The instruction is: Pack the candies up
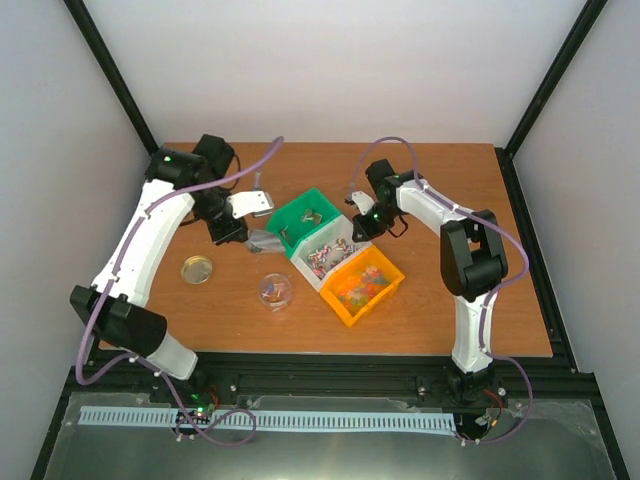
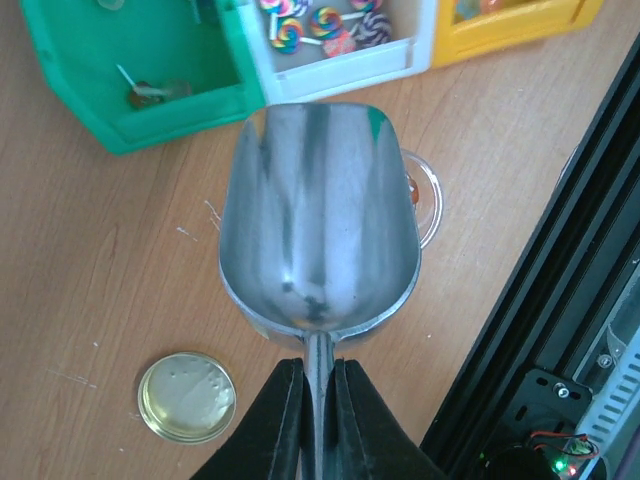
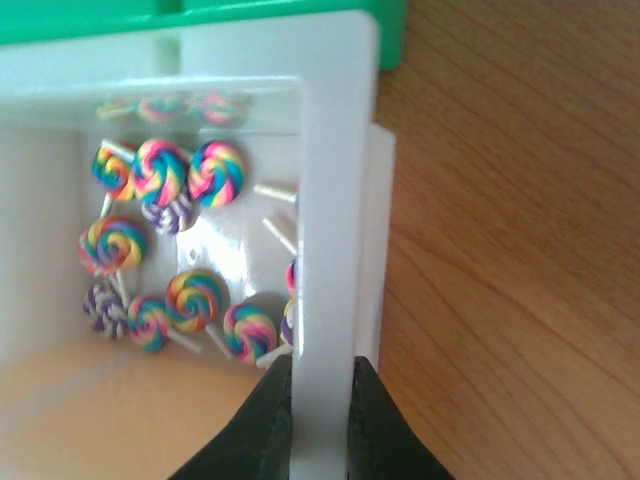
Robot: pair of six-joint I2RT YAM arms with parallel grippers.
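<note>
My left gripper point(image 2: 318, 372) is shut on the handle of an empty metal scoop point(image 2: 318, 215), held above the small clear jar point(image 2: 428, 198); in the top view that gripper point(image 1: 236, 233) is left of the green bin. The jar point(image 1: 273, 290) holds a few candies. My right gripper point(image 3: 322, 368) is shut on the wall of the white bin point(image 3: 330, 180), at the bin's far end in the top view point(image 1: 356, 228). Swirled lollipop candies point(image 3: 165, 172) lie in the white bin point(image 1: 325, 258). More candies point(image 1: 358, 288) fill the orange bin point(image 1: 392, 283).
The green bin point(image 1: 305, 205) touches the white bin's left side and holds a few pieces point(image 2: 150, 90). The gold lid point(image 1: 197, 269) lies on the table left of the jar, near the scoop handle point(image 2: 186, 396). Black frame rails point(image 2: 560, 300) run along the table's near edge.
</note>
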